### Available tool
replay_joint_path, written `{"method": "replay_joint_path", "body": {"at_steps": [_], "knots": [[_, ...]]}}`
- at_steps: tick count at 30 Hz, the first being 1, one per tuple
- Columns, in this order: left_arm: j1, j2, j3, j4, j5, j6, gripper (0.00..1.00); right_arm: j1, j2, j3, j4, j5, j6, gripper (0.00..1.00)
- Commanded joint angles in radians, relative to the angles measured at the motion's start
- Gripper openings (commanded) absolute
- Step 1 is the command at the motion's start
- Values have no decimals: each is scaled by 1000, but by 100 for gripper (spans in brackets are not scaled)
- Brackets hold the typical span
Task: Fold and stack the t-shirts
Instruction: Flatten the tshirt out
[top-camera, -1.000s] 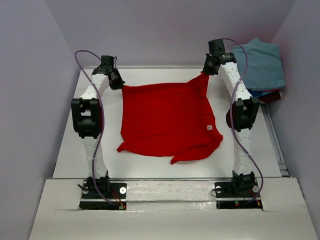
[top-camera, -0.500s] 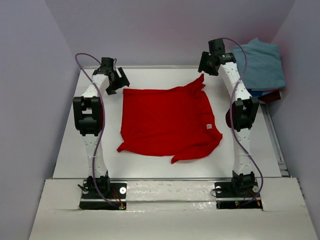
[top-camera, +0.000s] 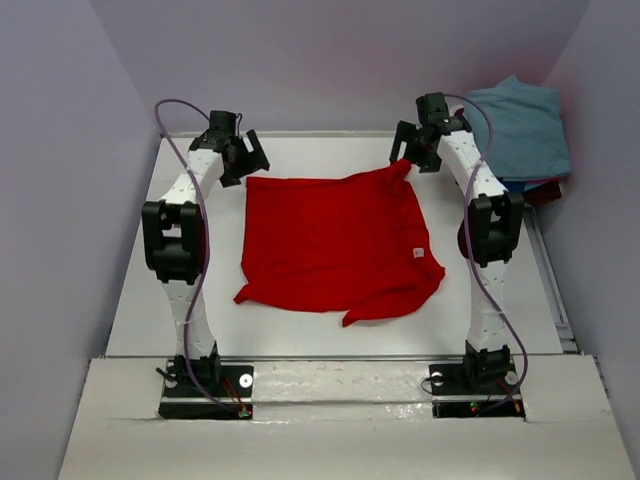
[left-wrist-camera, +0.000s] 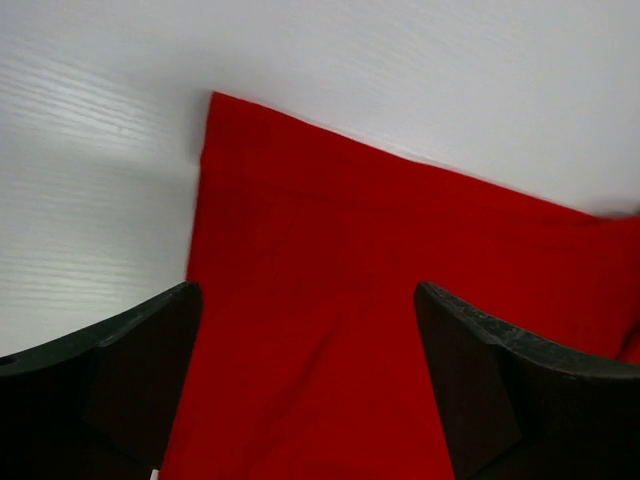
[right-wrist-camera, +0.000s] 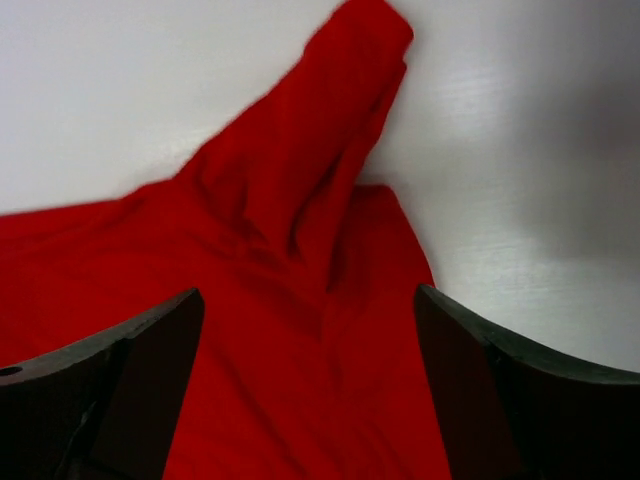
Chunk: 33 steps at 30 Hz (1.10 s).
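The red t-shirt (top-camera: 335, 245) lies spread on the white table (top-camera: 300, 335), its near hem rumpled and a white label showing at its right edge. My left gripper (top-camera: 247, 158) hovers open over the shirt's far left corner (left-wrist-camera: 330, 250), and its fingers (left-wrist-camera: 130, 380) hold nothing. At the far right corner, which lies bunched into a ridge (right-wrist-camera: 300, 190), my right gripper (top-camera: 408, 152) is open too. In both wrist views, left gripper (left-wrist-camera: 305, 295) and right gripper (right-wrist-camera: 308, 292), the jaws stand wide apart with red cloth beneath them.
A pile of other t-shirts sits at the back right beyond the table's edge, a teal-blue one (top-camera: 520, 125) on top and a dark maroon one (top-camera: 545, 192) under it. Lilac walls close in the left, right and far sides.
Both grippers have opened and let go of the red shirt's far corners. The lifted right corner has dropped to the table, and both grippers now sit lower, over those corners.
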Motion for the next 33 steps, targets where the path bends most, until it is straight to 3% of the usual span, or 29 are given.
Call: {"method": "replay_joint_path", "body": {"at_steps": [1,13,22,33], "knots": [[-68,-147,-98,10,31,17,99,26,-153,-205,28,-100,53,83],[-145,-254,-446,104,122,-23,99,123,-331,-566,49,-123,115,51],[-154,-245,-463,107,142,-23,99,147,-352,-636,26,16,122,50],[-154,-231,-460,79,140,0,99,147,-262,-570,-18,118,145,52]]}}
